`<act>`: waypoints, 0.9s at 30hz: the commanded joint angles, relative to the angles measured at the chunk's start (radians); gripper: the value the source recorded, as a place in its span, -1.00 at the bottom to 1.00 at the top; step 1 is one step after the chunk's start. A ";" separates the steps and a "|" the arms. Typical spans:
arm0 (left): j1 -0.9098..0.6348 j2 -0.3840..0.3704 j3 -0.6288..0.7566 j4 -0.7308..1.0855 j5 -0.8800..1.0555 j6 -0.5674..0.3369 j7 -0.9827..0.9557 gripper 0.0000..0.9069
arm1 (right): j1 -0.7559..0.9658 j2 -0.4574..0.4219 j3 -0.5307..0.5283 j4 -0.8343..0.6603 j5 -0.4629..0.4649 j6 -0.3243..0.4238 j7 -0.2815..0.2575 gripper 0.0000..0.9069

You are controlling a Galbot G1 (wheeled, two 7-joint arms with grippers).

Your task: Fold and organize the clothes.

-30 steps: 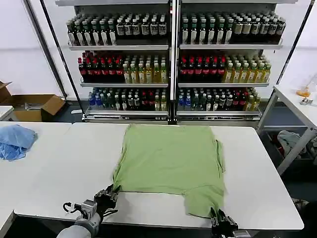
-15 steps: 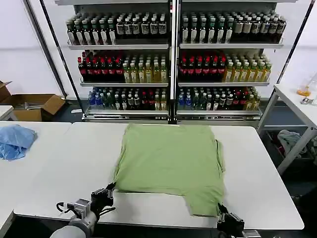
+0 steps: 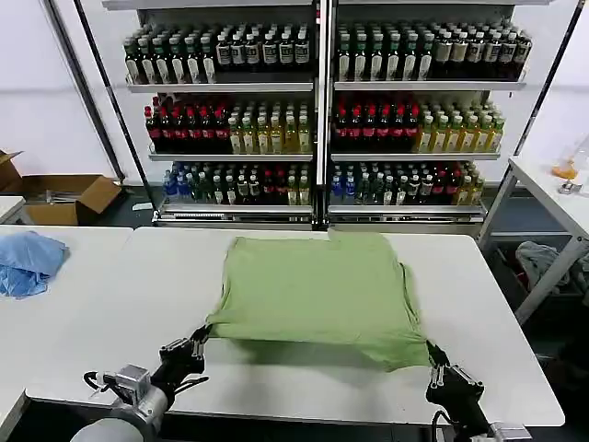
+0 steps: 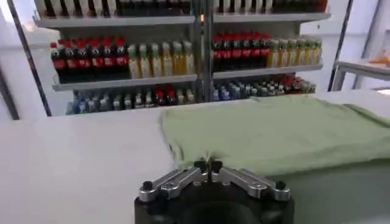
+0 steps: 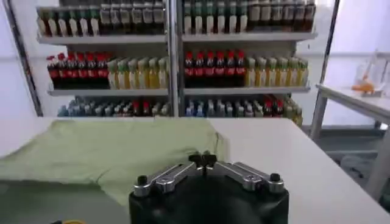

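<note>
Since a second ago, the near hem of the light green soft-fabric polo shirt [image 3: 317, 295] has risen off the white counter [image 3: 110, 313] and now hangs taut between two pinch points, a shadow showing beneath it; both arms have moved mainly upward. The far half of the garment lies flat at the counter's middle, toward the drinks shelves [image 3: 317, 120]. The left gripper [image 3: 195, 343] is closed on the hem's left corner, its fingertips meeting on the fabric in the left wrist view [image 4: 207, 165]. The right gripper [image 3: 433, 361] is likewise clamped on the right corner, seen pressed together in the right wrist view [image 5: 204, 160]. Holding both corners at an even height appears meant to keep the edge straight so it can be carried forward over the body of the shirt for a clean fold. A crumpled light blue cloth [image 3: 28, 262] sits well apart at the counter's left end.
</note>
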 commanded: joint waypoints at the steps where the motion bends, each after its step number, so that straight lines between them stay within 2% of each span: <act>1: -0.129 0.035 0.055 0.102 0.009 0.006 0.014 -0.93 | 0.192 -0.060 -0.020 -0.144 0.022 -0.008 0.005 -1.00; 11: -0.279 -0.012 0.147 0.269 0.103 0.018 0.023 -0.93 | 0.367 -0.115 -0.075 -0.301 0.001 -0.129 0.015 -1.00; 18: -0.356 -0.065 0.211 0.381 0.169 0.010 0.023 -0.93 | 0.458 -0.120 -0.134 -0.395 -0.014 -0.146 0.015 -1.00; 27: -0.422 -0.085 0.237 0.464 0.200 0.002 0.021 -0.93 | 0.524 -0.101 -0.195 -0.466 -0.036 -0.161 0.013 -1.00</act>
